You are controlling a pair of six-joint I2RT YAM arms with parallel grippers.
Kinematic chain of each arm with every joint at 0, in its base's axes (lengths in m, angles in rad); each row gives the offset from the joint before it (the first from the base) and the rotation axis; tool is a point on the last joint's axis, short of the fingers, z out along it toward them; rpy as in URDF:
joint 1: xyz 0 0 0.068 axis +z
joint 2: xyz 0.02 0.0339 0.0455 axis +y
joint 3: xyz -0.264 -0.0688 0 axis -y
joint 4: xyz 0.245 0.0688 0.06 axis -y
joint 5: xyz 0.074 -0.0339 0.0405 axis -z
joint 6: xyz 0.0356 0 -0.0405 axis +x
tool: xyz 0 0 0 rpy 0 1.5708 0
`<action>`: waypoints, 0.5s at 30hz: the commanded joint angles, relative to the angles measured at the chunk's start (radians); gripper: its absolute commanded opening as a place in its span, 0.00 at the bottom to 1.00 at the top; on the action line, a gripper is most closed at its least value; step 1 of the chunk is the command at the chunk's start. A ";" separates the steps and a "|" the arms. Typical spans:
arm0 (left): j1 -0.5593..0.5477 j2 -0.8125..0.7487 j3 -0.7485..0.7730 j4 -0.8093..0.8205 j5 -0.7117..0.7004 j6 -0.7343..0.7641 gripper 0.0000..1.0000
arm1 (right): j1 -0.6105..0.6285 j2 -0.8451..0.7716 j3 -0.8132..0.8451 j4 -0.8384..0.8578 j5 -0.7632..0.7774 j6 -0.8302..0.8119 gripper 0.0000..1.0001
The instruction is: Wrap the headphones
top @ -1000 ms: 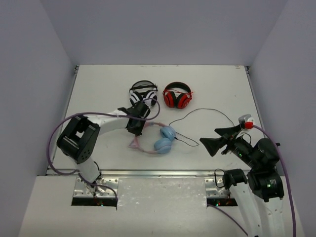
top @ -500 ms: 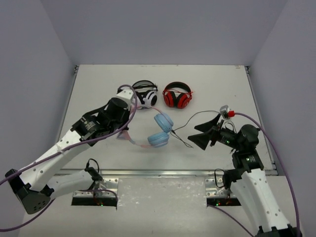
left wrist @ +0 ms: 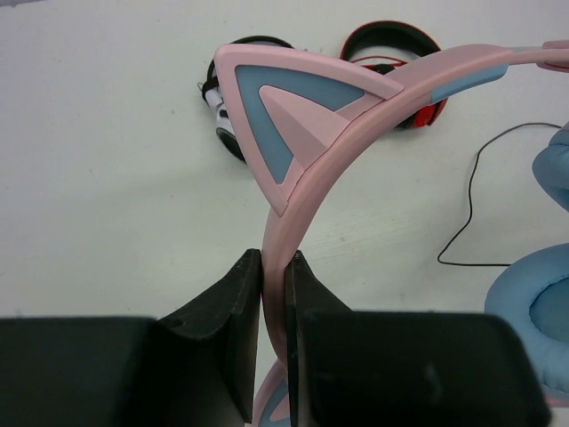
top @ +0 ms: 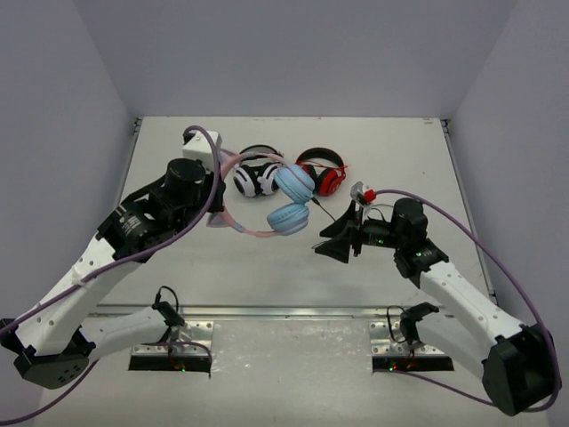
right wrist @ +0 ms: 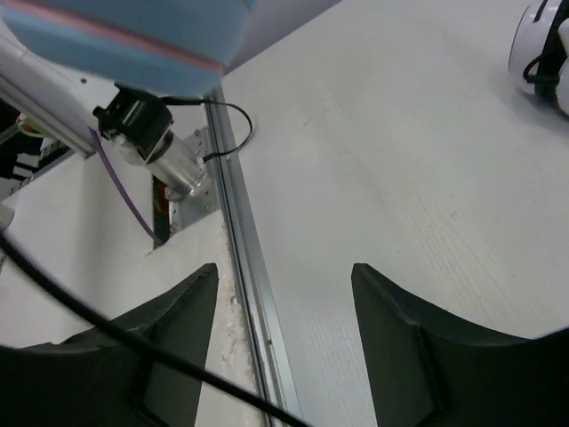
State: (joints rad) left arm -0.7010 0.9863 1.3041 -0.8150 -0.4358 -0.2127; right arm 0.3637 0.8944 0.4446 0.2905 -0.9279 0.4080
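Two light blue ear cups (top: 286, 218) hang in the air over the middle of the table (top: 400, 142), and they belong to the headphones (top: 267, 233), held clear of the surface. The pink headband (left wrist: 302, 205) arcs from the left side across to the cups on the right. One cat ear (left wrist: 284, 116) stands just above the grip. The left gripper (left wrist: 274, 267) is pinched tight on that band, with only the band's thickness between its jaws.

From the cups the thin black cable (left wrist: 469, 200) trails off to the right, towards the other arm. That is the relation that matters, since the loose cable lies on the right arm's side, well away from the left one.

The right gripper (top: 322, 240) sits low, just right of the lower cup and pointing at it. Its jaws stand partly apart and I see nothing clamped in them. From its own camera the cable slants across the front of one finger towards the gap, but I cannot tell whether it runs between the jaws or only passes in front.

My guess is the right arm has to catch that line before any winding can begin.

Behind the cups, a white-and-black pair (top: 253, 178) and a red-and-black pair (top: 327, 173) rest on the table near the lifted set.
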 commanded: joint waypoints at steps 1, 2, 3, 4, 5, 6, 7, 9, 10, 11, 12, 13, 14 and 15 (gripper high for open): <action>-0.003 -0.028 0.072 0.086 -0.026 -0.059 0.00 | 0.056 0.052 -0.027 0.122 0.030 -0.038 0.61; -0.003 -0.029 0.087 0.086 -0.030 -0.063 0.00 | 0.064 0.084 -0.030 0.137 0.034 -0.038 0.57; -0.003 -0.032 0.095 0.085 -0.041 -0.066 0.00 | 0.072 0.096 -0.038 0.156 0.034 -0.028 0.48; -0.003 -0.035 0.104 0.082 -0.053 -0.070 0.00 | 0.073 0.109 -0.043 0.197 0.034 -0.017 0.43; -0.003 -0.038 0.119 0.080 -0.087 -0.079 0.00 | 0.073 0.126 -0.046 0.212 0.032 -0.009 0.38; -0.003 -0.041 0.124 0.077 -0.107 -0.083 0.00 | 0.073 0.129 -0.059 0.223 0.037 0.001 0.30; -0.003 -0.047 0.129 0.076 -0.125 -0.086 0.00 | 0.073 0.130 -0.070 0.258 0.058 0.011 0.26; -0.003 -0.049 0.139 0.070 -0.181 -0.088 0.01 | 0.073 0.118 -0.110 0.282 0.096 0.025 0.16; -0.003 -0.048 0.142 0.068 -0.198 -0.088 0.00 | 0.073 0.107 -0.122 0.292 0.122 0.028 0.12; -0.003 -0.046 0.144 0.063 -0.237 -0.085 0.00 | 0.073 0.097 -0.151 0.294 0.182 0.034 0.08; -0.003 -0.041 0.142 0.056 -0.262 -0.085 0.00 | 0.073 0.069 -0.165 0.292 0.217 0.035 0.04; -0.003 -0.035 0.138 0.056 -0.285 -0.080 0.00 | 0.073 0.052 -0.178 0.282 0.253 0.038 0.04; -0.005 -0.035 0.130 0.056 -0.346 -0.077 0.00 | 0.073 0.034 -0.193 0.263 0.314 0.029 0.04; -0.003 -0.034 0.104 0.059 -0.383 -0.079 0.00 | 0.073 -0.003 -0.195 0.244 0.342 0.017 0.04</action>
State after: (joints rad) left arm -0.7010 0.9668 1.3949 -0.8272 -0.6643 -0.2489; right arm 0.4339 0.9604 0.2626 0.5011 -0.7361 0.4297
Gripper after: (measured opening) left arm 0.107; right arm 0.042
